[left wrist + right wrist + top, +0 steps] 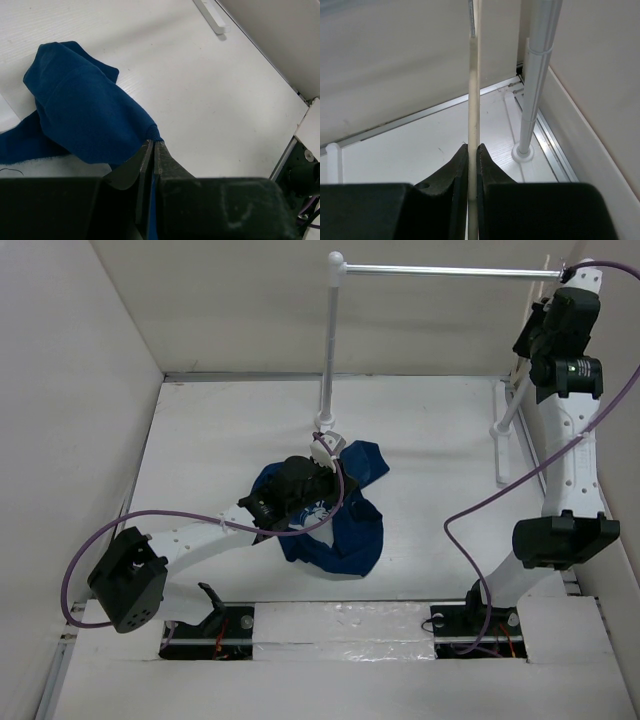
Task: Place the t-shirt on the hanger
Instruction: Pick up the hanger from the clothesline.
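Observation:
The navy-blue t-shirt [345,525] lies crumpled on the table's middle. My left gripper [322,462] sits over its far part, shut on a hemmed fold of the cloth. In the left wrist view the jaws [152,146] pinch that edge, and the shirt [80,110] bulges up and to the left. My right gripper [530,348] is raised at the far right by the rack's end. In the right wrist view it [473,147] is shut on the cream hanger [474,100], seen edge-on and upright. The hanger's metal hook [471,17] shows at the top.
The tall white rack has a post [328,340] behind the shirt and a silver bar [450,272] running right. Its right post [537,75] stands close beside the hanger. The rack's foot [210,15] lies on the table. White walls enclose the table.

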{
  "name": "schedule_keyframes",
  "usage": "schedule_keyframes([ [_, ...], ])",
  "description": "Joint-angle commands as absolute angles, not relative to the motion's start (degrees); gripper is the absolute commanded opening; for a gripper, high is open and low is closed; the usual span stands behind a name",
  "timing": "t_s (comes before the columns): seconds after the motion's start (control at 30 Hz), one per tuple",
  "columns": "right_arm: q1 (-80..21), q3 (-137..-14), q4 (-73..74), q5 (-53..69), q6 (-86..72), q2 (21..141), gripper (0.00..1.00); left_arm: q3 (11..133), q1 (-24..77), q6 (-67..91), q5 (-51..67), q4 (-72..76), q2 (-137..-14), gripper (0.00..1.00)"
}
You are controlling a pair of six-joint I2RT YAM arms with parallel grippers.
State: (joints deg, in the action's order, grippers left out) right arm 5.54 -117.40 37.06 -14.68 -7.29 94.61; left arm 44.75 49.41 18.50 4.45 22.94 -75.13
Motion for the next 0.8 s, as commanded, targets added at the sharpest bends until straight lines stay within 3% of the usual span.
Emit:
schedule_keyframes([
  [0.0,5.2,-120.9,32.6,-14.0,-6.0,91.8,0.00,44.9,49.4,18.1,5.3,26.0,-73.7,0.00],
  [0.53,2.2,-106.1,26.3,-12.7,-7.3,81.7,0.00,44.6,49.4,18.1,4.7,25.9,-72.3,0.00],
  [0.77,-3.0,-90.5,21.7,-11.2,-12.2,71.4,0.00,44.2,49.4,18.1,4.6,26.1,-71.5,0.00],
])
